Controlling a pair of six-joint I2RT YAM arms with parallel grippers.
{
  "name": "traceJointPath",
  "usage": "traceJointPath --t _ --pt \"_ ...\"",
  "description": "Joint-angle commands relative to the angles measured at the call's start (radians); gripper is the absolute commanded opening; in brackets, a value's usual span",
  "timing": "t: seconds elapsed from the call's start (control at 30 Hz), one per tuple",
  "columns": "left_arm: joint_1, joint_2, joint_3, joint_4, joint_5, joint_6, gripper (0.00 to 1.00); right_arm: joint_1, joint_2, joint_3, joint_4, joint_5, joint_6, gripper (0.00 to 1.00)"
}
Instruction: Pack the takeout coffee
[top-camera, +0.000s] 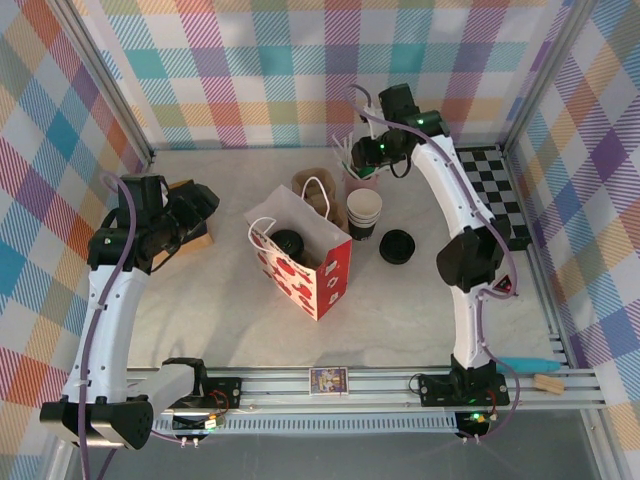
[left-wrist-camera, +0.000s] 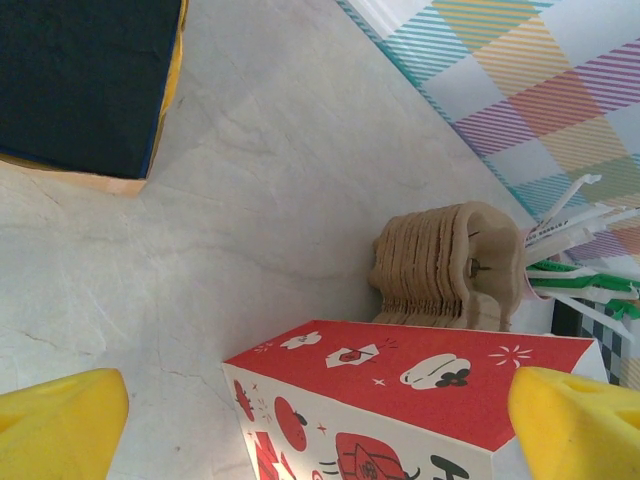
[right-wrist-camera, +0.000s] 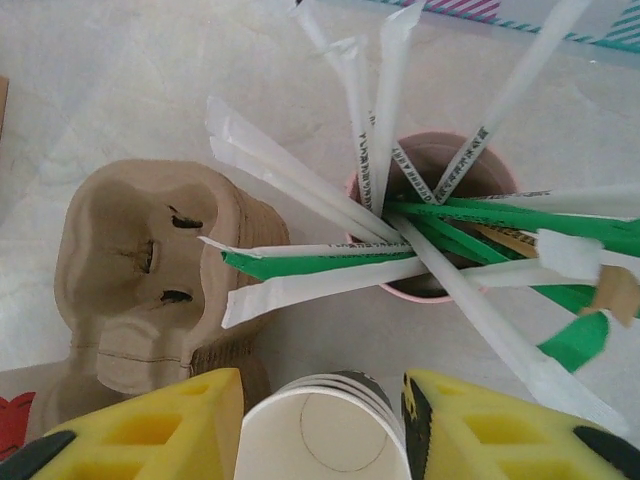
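Note:
The takeout coffee (top-camera: 288, 243) stands inside the open red-and-white paper bag (top-camera: 312, 275), with its round black lid showing from above. My left gripper (top-camera: 198, 208) hangs open left of the bag. In the left wrist view its yellow fingertips (left-wrist-camera: 60, 420) frame the bag's red side (left-wrist-camera: 400, 375) and touch nothing. My right gripper (right-wrist-camera: 323, 425) sits at the back, its yellow fingers (right-wrist-camera: 160, 430) part shut above a stack of lidless white paper cups (right-wrist-camera: 325, 435). In the top view that stack (top-camera: 364, 212) stands just right of the bag.
A loose black lid (top-camera: 397, 246) lies right of the cup stack. Brown pulp cup carriers (top-camera: 318, 190) and a pink cup of wrapped straws (right-wrist-camera: 425, 160) stand behind the bag. A dark sponge (left-wrist-camera: 85, 80) lies at the left, and a checkered mat (top-camera: 495, 190) at the right wall.

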Motion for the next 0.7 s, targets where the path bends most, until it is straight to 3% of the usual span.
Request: traceJointPath --t 0.0,0.27,0.67 --pt "0.017 -0.009 -0.019 -0.02 0.004 0.024 0.97 0.004 0.034 0.05 -0.042 -0.05 -0.049 0.47" --pt "0.017 -0.013 -0.029 -0.026 0.009 0.027 0.96 0.007 0.079 0.074 -0.042 -0.086 -0.049 0.47" --pt "0.017 -0.014 -0.033 -0.029 0.008 0.036 0.96 0.027 0.139 0.134 -0.06 -0.035 -0.043 0.5"
